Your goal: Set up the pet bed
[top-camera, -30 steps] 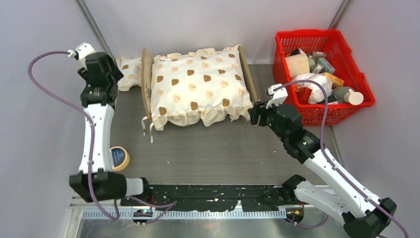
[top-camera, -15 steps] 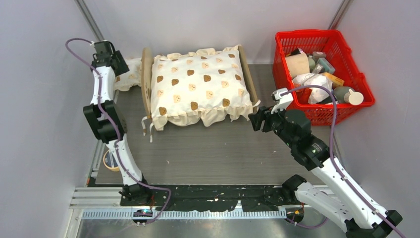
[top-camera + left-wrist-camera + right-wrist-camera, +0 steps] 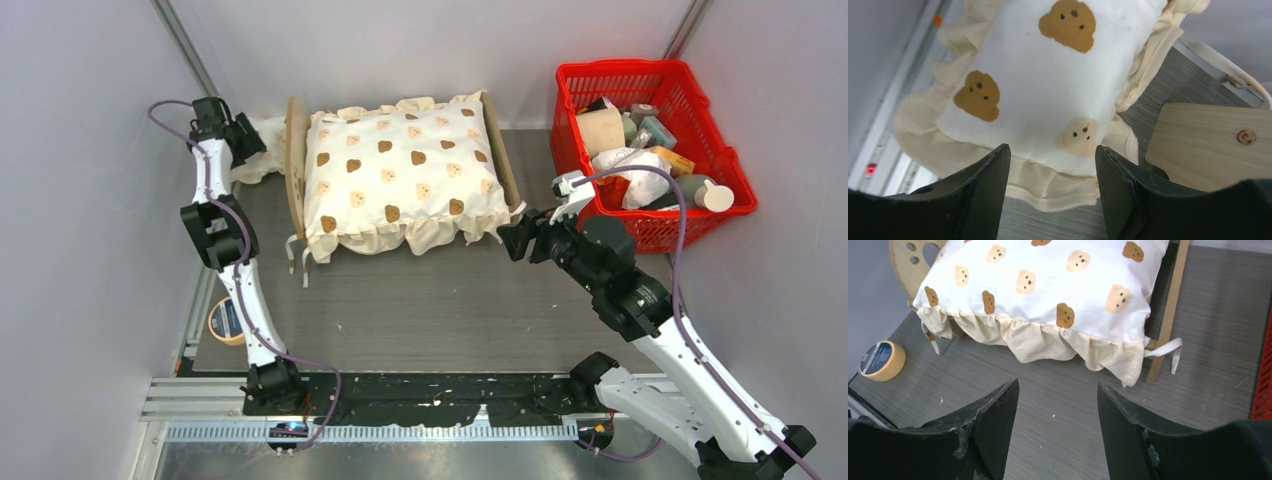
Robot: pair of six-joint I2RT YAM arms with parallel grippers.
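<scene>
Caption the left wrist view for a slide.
Open left claw hovers over the bear-print pillow lying beside the pet bed.

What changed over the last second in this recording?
The left arm unfolded and reached toward the far left corner. The left end effector is now poised, open, at the small bear-print pillow, gripping nothing. The right end effector, also open, barely shifted near the foot of the light-wood pet bed frame. The cream ruffled bear-print cushion and red plastic basket stayed put.

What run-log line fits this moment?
left gripper: open, facing small pillow | right gripper: open, facing pet bed | cushion: on pet bed
</scene>
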